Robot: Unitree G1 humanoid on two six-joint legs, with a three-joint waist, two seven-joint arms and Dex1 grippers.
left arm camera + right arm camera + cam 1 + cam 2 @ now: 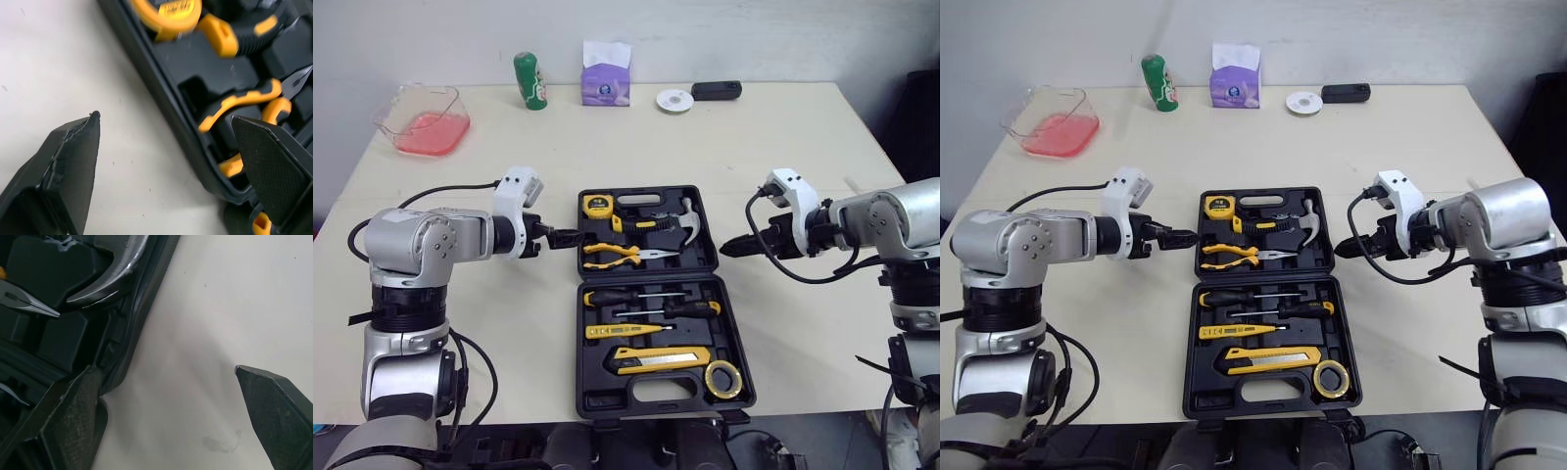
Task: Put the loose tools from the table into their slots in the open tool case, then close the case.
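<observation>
The black tool case (646, 278) lies open in the middle of the table. Its far half holds a yellow tape measure (597, 205), a hammer (688, 220) and yellow-handled pliers (617, 255). The near half holds screwdrivers (646, 296), a yellow utility knife (661, 359) and a roll of tape (722, 379). My left gripper (570, 236) is open at the left edge of the far half, its fingers astride the case wall (186, 132). My right gripper (729, 249) is open at the far half's right edge, with one finger (73, 421) by the wall near the hammer head (105, 289).
At the back of the table stand a clear container with pink contents (423, 122), a green can (530, 80), a purple tissue box (606, 73), a disc (674, 100) and a black device (717, 90). Bare tabletop lies on both sides of the case.
</observation>
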